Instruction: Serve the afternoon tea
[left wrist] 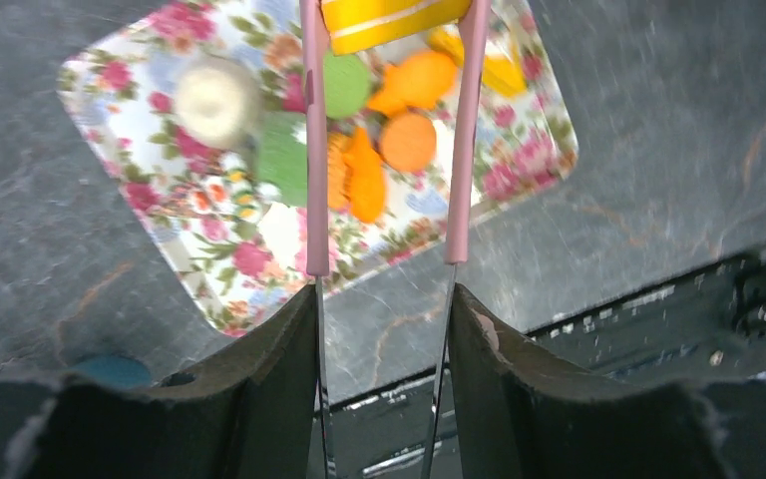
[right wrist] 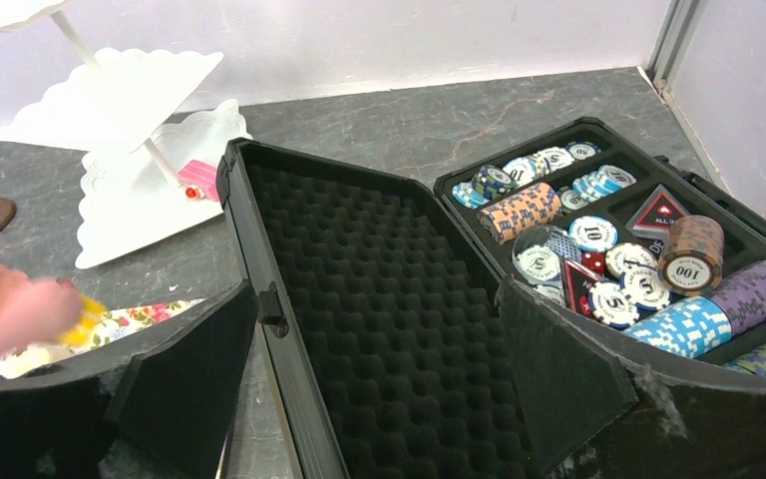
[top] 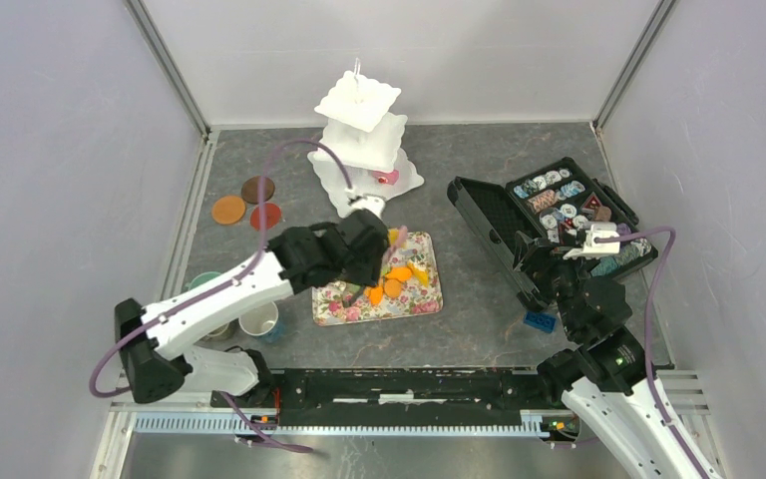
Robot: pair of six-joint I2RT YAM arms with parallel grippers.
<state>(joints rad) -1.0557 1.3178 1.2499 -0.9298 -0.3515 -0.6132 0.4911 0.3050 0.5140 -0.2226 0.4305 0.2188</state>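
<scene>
Holds pink tongs in the left gripper, squeezed shut on them, with a yellow cake pinched between the tips above the flowered tray. Hangs the right gripper spread wide and empty over the open black case. Looks early in the serving: shows one pink cake on the bottom tier of the white stand and nothing visible on the upper tiers. Leaves orange and green cakes on the tray, plus a pale round piece, too blurred to name. Leaves three saucers bare near the left wall and the cups apart from them beside the left arm, none paired. Offers a short path for the yellow cake, with the stand just beyond the tray's far edge; calls for care under the overhanging scalloped tiers. Has bare table between tray and case. Crowds only on the right, with the case lid raised and a blue brick near that arm.
</scene>
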